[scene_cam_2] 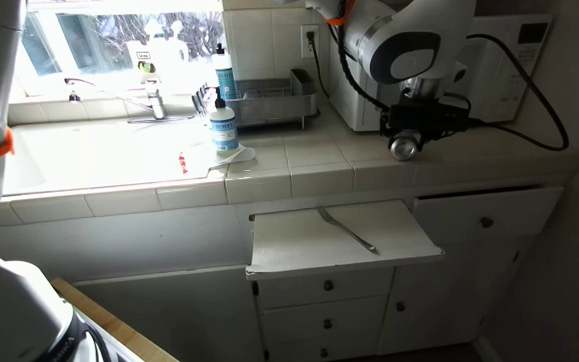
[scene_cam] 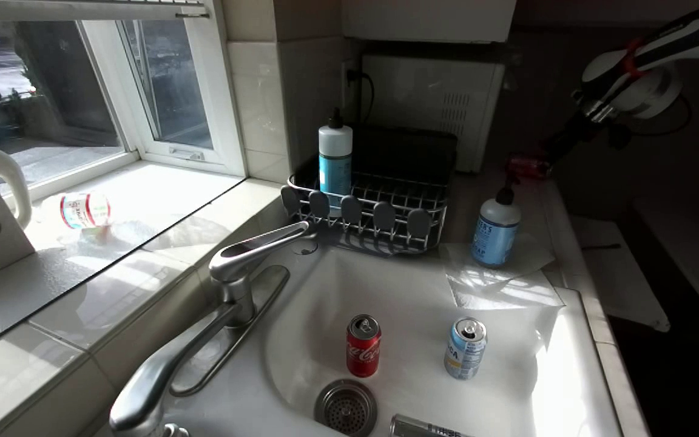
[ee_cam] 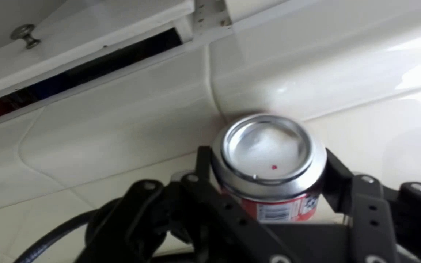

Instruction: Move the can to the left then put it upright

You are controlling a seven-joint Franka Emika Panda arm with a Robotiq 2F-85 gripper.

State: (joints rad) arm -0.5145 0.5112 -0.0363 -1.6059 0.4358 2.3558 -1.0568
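The can (ee_cam: 274, 182) is in my gripper (ee_cam: 265, 164) in the wrist view. A finger presses on each side of it, and its silver end with a small red dot faces the camera. In an exterior view the dark-red can (scene_cam: 526, 165) lies sideways at the dim far end of the counter, behind a soap bottle. In an exterior view its round metal end (scene_cam_2: 403, 149) faces out over the counter's front edge, below my gripper (scene_cam_2: 410, 137). The can is on its side, at or just above the tiles; I cannot tell whether it touches them.
The sink (scene_cam: 410, 285) holds a brighter red can (scene_cam: 363, 346), a blue-and-silver can (scene_cam: 465, 349) and a lying can (scene_cam: 423, 427). A soap bottle (scene_cam_2: 224, 129), a dish rack (scene_cam_2: 269, 110) and a microwave (scene_cam_2: 513, 75) stand along the counter. A board with a fork (scene_cam_2: 347, 230) juts out below.
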